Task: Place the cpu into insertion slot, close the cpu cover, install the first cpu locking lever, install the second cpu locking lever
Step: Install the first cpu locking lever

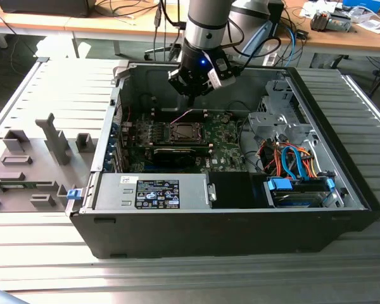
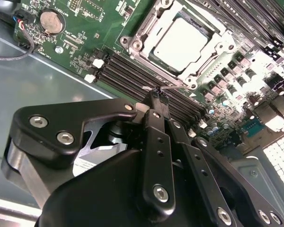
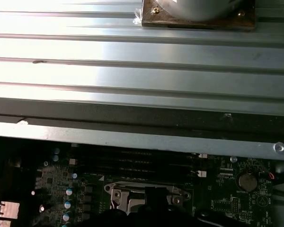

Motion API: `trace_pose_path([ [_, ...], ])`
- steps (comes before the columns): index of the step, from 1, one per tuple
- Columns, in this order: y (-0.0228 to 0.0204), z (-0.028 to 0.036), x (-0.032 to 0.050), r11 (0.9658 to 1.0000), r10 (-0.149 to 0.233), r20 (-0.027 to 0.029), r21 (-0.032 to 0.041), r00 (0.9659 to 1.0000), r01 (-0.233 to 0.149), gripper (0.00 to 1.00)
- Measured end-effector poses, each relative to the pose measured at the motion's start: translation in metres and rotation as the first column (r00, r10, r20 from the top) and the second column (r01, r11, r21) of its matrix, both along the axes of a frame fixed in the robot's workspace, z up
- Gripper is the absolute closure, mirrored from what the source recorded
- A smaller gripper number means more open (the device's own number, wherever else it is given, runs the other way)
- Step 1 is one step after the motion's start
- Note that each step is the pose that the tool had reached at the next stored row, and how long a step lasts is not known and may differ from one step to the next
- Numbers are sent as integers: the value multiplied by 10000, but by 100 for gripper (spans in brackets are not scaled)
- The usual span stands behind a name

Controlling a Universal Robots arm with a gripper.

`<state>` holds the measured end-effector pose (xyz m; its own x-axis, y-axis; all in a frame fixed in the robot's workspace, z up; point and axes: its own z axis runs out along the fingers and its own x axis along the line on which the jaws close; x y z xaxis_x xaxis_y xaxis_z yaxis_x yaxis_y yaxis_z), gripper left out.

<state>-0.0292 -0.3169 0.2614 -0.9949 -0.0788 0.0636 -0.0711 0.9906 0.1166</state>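
The cpu (image 2: 182,38) lies flat in the insertion slot (image 1: 183,132), its silver top facing up. The cpu cover (image 2: 146,29) is down around it as a silver frame. My gripper (image 2: 158,94) hangs beside the socket over the black memory slots, fingers shut together with nothing seen between them. The bent end of a thin silver locking lever (image 2: 173,85) sits right at the fingertips; I cannot tell whether they touch. In the exterior view the gripper (image 1: 191,95) is inside the open computer case, just behind the socket. The first wrist view has the socket frame (image 3: 120,195) partly hidden by the gripper.
Black memory slots (image 2: 128,75) run beside the socket, and a coin battery (image 2: 50,20) sits farther off. The case holds a power supply (image 1: 155,190) in front and a drive cage with orange and blue cables (image 1: 291,161) on the exterior view's right. A grey fixture (image 1: 31,164) lies outside.
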Motion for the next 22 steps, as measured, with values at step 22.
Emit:
trace_pose_path([
  [22,0,0,161,10000,-1,-7,0,10000,1,89],
])
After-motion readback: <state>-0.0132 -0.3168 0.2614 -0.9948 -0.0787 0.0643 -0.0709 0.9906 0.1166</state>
